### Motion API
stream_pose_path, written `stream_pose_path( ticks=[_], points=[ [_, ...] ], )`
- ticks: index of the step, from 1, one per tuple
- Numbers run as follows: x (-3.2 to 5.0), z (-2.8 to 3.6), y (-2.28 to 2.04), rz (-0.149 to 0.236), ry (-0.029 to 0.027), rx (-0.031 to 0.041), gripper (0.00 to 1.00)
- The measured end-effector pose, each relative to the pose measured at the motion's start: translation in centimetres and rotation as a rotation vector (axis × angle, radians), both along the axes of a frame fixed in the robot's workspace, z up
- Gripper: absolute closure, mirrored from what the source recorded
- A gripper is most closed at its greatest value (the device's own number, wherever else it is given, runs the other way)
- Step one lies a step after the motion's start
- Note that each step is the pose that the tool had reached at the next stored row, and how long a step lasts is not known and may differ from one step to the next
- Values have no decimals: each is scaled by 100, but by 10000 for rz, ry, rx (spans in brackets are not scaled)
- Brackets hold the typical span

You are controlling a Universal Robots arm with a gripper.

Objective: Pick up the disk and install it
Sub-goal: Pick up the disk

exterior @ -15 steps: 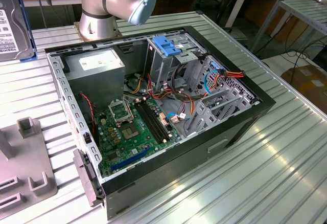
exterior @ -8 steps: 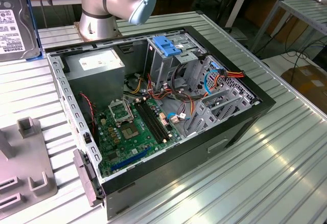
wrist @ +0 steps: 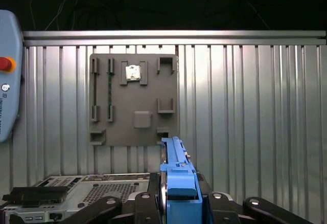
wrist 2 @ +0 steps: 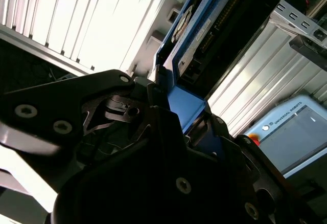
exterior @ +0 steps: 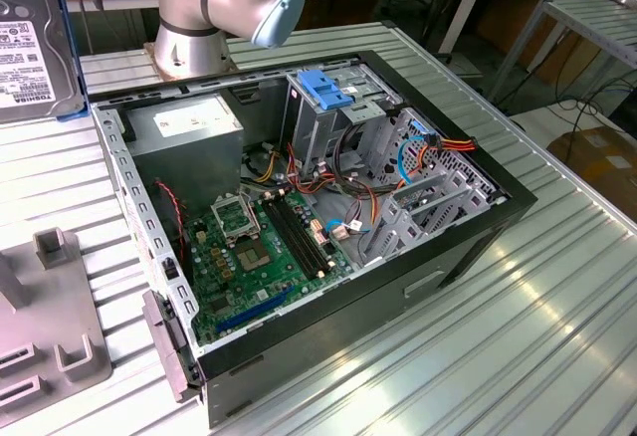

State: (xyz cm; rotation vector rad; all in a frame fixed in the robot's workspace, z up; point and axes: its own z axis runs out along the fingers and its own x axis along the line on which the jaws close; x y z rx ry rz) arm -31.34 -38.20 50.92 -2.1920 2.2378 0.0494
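Observation:
The disk (exterior: pixel 30 43) hangs at the exterior view's upper left edge, above the ribbed metal table, with its white printed label facing the camera and a blue rail along its side. In the first wrist view the disk (wrist: pixel 176 168) stands edge-on, blue rail toward the camera, and my gripper (wrist: pixel 180 197) is shut on it with a black finger on either side. The second wrist view shows the same hold: the blue rail (wrist 2: pixel 186 104) sits between the black fingers and the dark body of the disk (wrist 2: pixel 230 24) extends beyond them.
The open computer case (exterior: pixel 468 247) lies on the table, with a motherboard (exterior: pixel 259 247), a grey power supply (exterior: pixel 189 122) and a metal drive cage topped by a blue latch (exterior: pixel 323 88). A grey fixture plate (wrist: pixel 134 98) lies beside the case. A teach pendant (wrist: pixel 7 70) rests on the table.

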Motion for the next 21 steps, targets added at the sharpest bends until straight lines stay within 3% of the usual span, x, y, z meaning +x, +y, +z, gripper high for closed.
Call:
stream_pose_path(
  ticks=[3, 7, 13, 21],
  points=[
    [36, 0, -31, 0, 1, -1, 63],
    [113, -1, -35, 0, 0, 0, 63],
    [295, -3, -37, 0, 0, 0, 63],
    [421, -6, -69, -1, 0, -3, 63]
  ],
)
